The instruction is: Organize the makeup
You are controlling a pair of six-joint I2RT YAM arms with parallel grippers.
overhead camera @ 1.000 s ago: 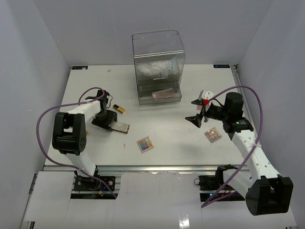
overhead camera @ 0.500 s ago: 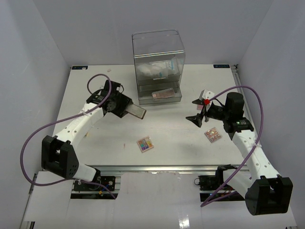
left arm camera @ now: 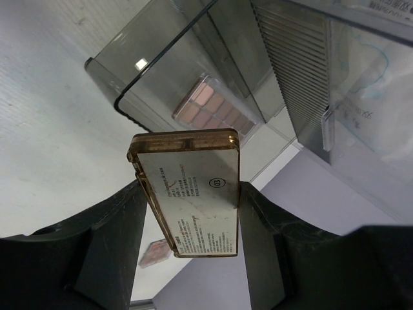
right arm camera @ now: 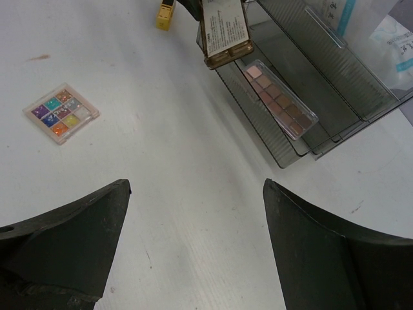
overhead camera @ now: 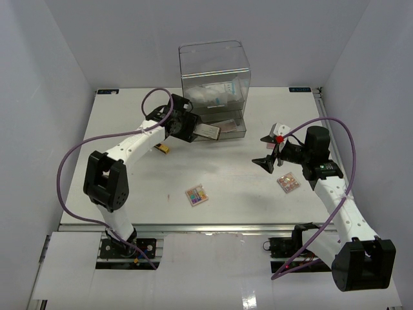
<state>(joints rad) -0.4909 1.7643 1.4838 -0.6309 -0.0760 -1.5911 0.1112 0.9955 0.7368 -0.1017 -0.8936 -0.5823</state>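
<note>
My left gripper [overhead camera: 195,130] is shut on the bronze compact [overhead camera: 208,132], holding it by its long sides just above the left end of the open bottom drawer [overhead camera: 235,135]. The compact's printed back shows in the left wrist view [left arm camera: 193,194] and in the right wrist view [right arm camera: 226,29]. A nude eyeshadow palette [overhead camera: 221,128] lies in that drawer. A colourful palette [overhead camera: 196,194] lies on the table in front, and a pink one [overhead camera: 288,183] lies at the right. My right gripper [overhead camera: 266,150] is open and empty above the table [right arm camera: 197,184].
The tall clear drawer box [overhead camera: 213,64] stands at the back centre, with white packets and a tube [overhead camera: 216,94] in its upper drawer. A small gold item [overhead camera: 165,148] lies on the table left of the box. The table's edges lie left and right.
My left arm has carried the bronze compact from the left of the table up and to the right, to the open bottom drawer. The right arm has not moved.
</note>
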